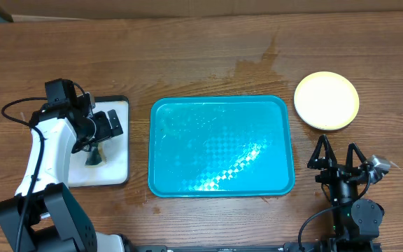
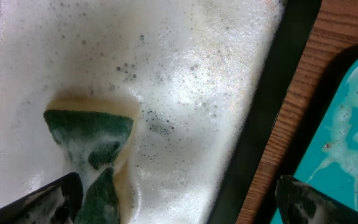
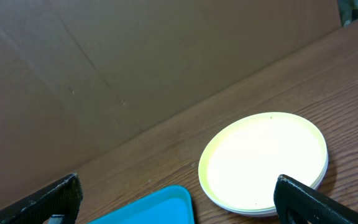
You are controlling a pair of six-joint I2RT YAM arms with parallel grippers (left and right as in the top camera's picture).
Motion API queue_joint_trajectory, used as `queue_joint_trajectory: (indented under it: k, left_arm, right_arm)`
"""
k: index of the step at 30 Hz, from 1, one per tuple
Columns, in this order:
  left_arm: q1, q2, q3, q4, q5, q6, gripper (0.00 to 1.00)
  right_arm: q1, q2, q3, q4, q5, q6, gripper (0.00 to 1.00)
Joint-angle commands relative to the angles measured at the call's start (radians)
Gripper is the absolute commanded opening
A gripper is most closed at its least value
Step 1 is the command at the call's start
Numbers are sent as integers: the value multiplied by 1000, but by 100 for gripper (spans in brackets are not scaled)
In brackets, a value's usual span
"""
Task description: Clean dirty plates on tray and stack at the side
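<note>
- On the right of the tabletop (image 1: 208,49): plates (image 1: 326,100) stacked, near the wet turquoise tray (image 1: 219,147).
- Left tool (image 1: 107,127) spread wide over a green sponge (image 2: 92,134) on the foamy small tray (image 1: 114,171).
- Right tool (image 1: 338,155) spread too, empty.

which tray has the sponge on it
The small black-rimmed tray on the left, covered in foam, holds the green sponge; the large turquoise tray doesn't.

The sponge (image 2: 89,124) is cut off at 7 o'clock of the left wrist view, the tray (image 3: 157,205) at 6 o'clock of the right; the stack of plates (image 1: 326,99) cannot be counted.
</note>
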Motion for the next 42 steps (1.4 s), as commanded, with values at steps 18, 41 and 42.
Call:
queue_joint_trajectory:
  k: [18,41,42]
  left_arm:
    - [-4,-190,-2,3,-3,-7,100]
    - [-172,-1269,-214,-43,-3,-6,100]
    - [-174,-1297,-252,-31,-3,-7,100]
  right_arm:
    - [-1,-8,-10,4,-5,0,100]
    - [-1,-8,-10,4,-5,0,100]
    - [-1,-8,-10,4,-5,0,100]
